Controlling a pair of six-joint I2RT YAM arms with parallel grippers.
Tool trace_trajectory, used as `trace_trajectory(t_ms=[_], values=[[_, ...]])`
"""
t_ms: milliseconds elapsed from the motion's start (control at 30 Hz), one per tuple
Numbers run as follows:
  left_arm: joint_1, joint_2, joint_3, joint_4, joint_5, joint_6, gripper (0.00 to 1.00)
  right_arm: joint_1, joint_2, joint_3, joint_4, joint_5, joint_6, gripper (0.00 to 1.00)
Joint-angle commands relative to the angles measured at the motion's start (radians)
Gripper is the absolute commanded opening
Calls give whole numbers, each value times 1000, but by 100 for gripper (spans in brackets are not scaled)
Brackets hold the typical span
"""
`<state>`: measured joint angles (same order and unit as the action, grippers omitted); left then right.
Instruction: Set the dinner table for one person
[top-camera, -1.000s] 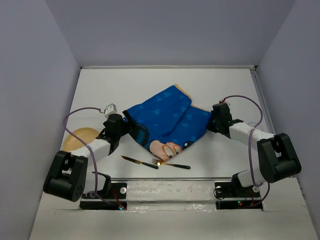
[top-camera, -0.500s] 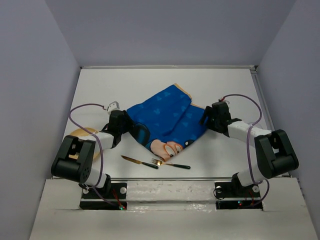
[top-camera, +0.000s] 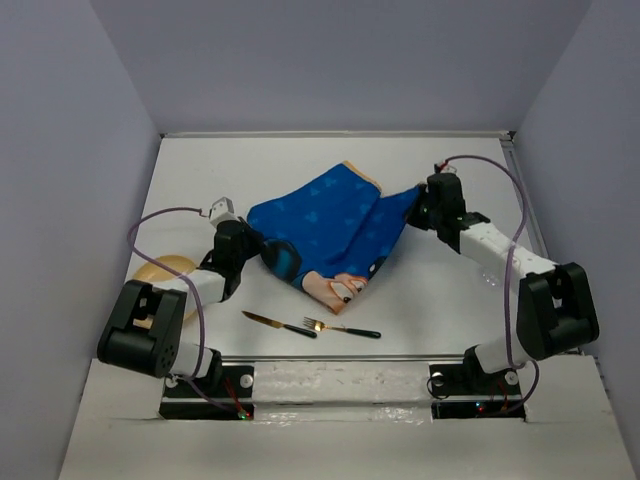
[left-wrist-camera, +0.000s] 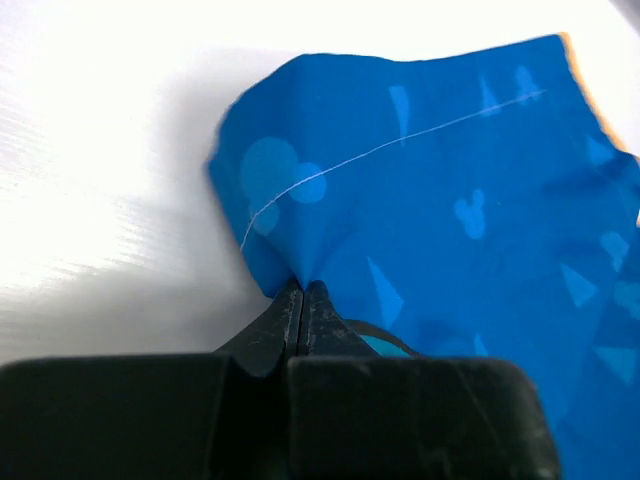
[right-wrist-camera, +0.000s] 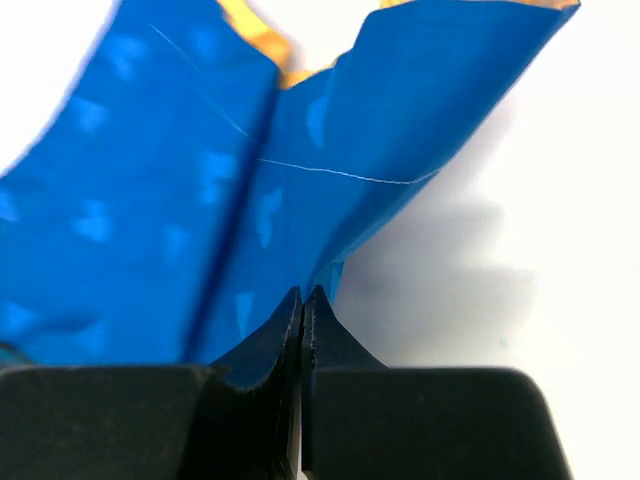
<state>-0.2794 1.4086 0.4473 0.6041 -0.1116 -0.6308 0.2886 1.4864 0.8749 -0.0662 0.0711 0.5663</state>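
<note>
Grippers, both shut on cloth. The left gripper (left-wrist-camera: 303, 288) has its jaws pressed together on a pinch of the blue cloth mat (left-wrist-camera: 450, 200) at its left corner. The right gripper (right-wrist-camera: 303, 293) is clamped the same way on the mat's right edge, with the cloth rising in a fold from the pinch.

Top view: the mat lies about mid-bench (top-camera: 300, 165), crumpled and doubled over itself, with a cartoon face showing at its near corner. It is held from both sides. A knife (top-camera: 278, 323) and a fork (top-camera: 340, 328) lie just beside each other toward the front edge, near the mat's near corner but not touching it. A tan plate (top-camera: 158, 270) sits at the left, partly hidden by the left arm.

Step, as judged: laying out the mat, the opening step. Plate and cutlery are not yet placed.

Next move calls for drawing the two pinches apart evenly to take out the fold. The cloth then needs lowering flat, clear of the cutlery, before either gripper lets go. An uneven pull may drag the mat askew.
</note>
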Motion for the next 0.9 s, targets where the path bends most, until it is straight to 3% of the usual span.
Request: trace_trajectory(t_ms=[0, 167, 333, 433, 533, 600, 667, 733, 767, 833, 867], values=[[5, -136, -74, 141, -77, -21, 0, 17, -109, 234, -186, -4, -160, 0], [5, -279, -105, 169, -114, -43, 0, 40, -182, 484, -472, 76, -226, 0], [2, -312, -119, 192, -92, -61, 0, 86, -216, 644, -535, 72, -212, 0], [3, -295, -134, 198, -99, -52, 0, 86, -103, 684, -543, 71, -227, 2], [3, -280, -154, 209, -97, -50, 0, 86, 93, 763, -527, 163, -247, 2], [2, -275, -166, 218, -89, -46, 0, 86, 268, 884, -523, 202, -264, 7], [-3, -281, -180, 230, -83, -46, 0, 86, 372, 956, -530, 210, -290, 18], [-12, -296, -197, 229, -88, -35, 0, 86, 451, 993, -528, 217, -281, 52], [-15, -299, -200, 224, -95, -32, 0, 71, 462, 995, -518, 199, -279, 65], [-18, -300, -203, 215, -97, -26, 0, 70, 448, 984, -518, 182, -275, 86], [-18, -300, -206, 214, -99, -26, 0, 70, 424, 924, -492, 162, -269, 88]])
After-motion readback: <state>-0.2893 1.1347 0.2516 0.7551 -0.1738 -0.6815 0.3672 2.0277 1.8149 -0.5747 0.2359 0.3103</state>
